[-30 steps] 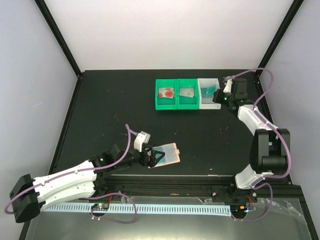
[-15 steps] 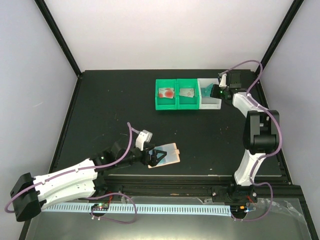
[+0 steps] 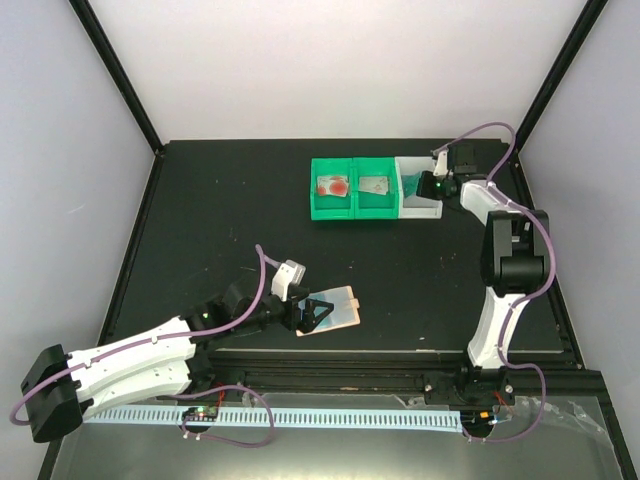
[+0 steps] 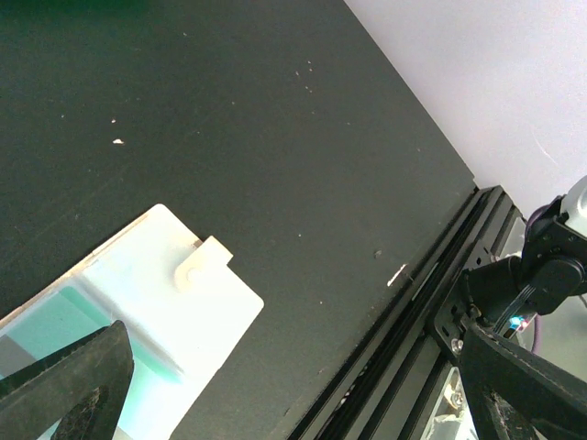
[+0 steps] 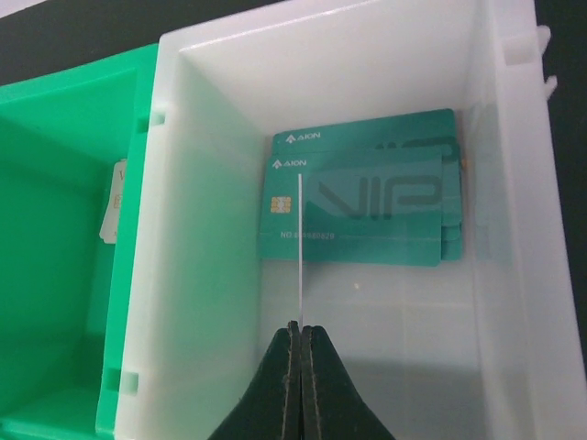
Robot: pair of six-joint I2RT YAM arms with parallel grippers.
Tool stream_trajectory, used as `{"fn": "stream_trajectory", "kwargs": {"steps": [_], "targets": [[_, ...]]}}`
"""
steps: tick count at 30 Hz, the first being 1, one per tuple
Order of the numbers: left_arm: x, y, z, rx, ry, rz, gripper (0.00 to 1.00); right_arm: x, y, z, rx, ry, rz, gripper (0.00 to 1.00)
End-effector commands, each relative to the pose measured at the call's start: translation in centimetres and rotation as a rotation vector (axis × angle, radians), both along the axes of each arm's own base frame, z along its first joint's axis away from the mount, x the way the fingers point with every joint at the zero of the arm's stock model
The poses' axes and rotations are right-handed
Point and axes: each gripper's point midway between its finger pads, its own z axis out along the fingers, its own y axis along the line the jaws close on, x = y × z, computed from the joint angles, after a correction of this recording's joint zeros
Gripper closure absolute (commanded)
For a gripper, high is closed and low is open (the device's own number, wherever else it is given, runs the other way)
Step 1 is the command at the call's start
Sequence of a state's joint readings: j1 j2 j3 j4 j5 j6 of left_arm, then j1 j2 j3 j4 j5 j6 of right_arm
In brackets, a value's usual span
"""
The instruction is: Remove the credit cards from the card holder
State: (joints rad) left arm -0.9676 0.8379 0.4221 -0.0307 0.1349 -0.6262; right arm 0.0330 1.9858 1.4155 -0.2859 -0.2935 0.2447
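Observation:
The card holder (image 3: pixel 342 307) lies open near the table's front edge, pale inner side up, tab (image 4: pixel 203 261) showing. My left gripper (image 3: pixel 316 314) is open over its left half, one finger (image 4: pixel 78 385) above the holder (image 4: pixel 183 302) and the other by its near edge; a teal patch (image 4: pixel 50 321) shows in its pocket. My right gripper (image 5: pixel 301 328) is shut on a credit card (image 5: pixel 300 247) seen edge-on, held over the white bin (image 5: pixel 211 275), where several teal cards (image 5: pixel 367 220) lie flat. In the top view the right gripper (image 3: pixel 433 186) is at that bin (image 3: pixel 422 208).
Two green bins (image 3: pixel 352 212) stand left of the white one; the left holds a red-blotch card (image 3: pixel 332 185), the middle a silver-grey card (image 3: pixel 375 184). The middle bin's wall (image 5: pixel 64 275) adjoins the white bin. A black rail (image 4: pixel 431 321) runs along the table's front edge.
My right gripper has moved a little left over the white bin, carrying the card. My left gripper has stayed on the holder.

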Motion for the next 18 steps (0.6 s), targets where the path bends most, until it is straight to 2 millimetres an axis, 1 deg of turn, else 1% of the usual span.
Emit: {"fn": "stream_trajectory", "kwargs": {"steps": [1, 13, 18], "targets": [[0.5, -0.3, 1.6, -0.016, -0.033, 0.001, 0.01, 1.5, 0.3, 0.9, 0.014, -0.035, 0.019, 0.99], [0.5, -0.2, 1.7, -0.016, -0.029, 0.007, 0.01, 2.8, 0.7, -0.3, 0.037, -0.009, 0.023, 0.99], [0.5, -0.2, 1.6, -0.014, -0.029, 0.007, 0.01, 3.0, 0.2, -0.8, 0.024, 0.012, -0.008, 0.99]]}}
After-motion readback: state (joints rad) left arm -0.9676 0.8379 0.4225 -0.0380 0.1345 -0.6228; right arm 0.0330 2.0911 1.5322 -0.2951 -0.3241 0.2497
